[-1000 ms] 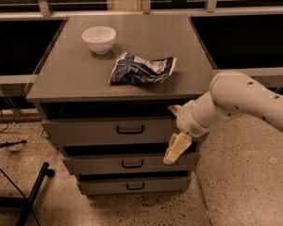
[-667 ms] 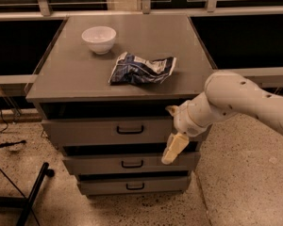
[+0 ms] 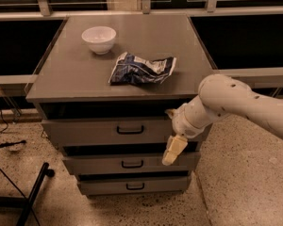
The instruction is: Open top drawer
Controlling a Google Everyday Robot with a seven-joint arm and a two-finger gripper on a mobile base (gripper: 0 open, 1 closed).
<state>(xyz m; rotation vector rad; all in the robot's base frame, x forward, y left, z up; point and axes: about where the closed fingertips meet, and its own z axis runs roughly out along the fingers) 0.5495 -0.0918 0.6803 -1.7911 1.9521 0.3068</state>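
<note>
**Gripper low at the right end of the top drawer front**

In the camera view, your gripper (image 3: 172, 151) hangs pointing down at the end of the white arm (image 3: 236, 102) that reaches in from the right. It sits in front of the right end of the top drawer (image 3: 89, 133), its tip down over the dark gap above the middle drawer (image 3: 99, 165). It is fully open, and it has hold of nothing that you can see.

The top drawer's black handle (image 3: 130, 130) is at the centre of the front, to the left of the gripper, slightly higher and apart from it. On the cabinet top (image 3: 70, 81) above are a white bowl (image 3: 99, 38) and a crumpled bag (image 3: 142, 69).
</note>
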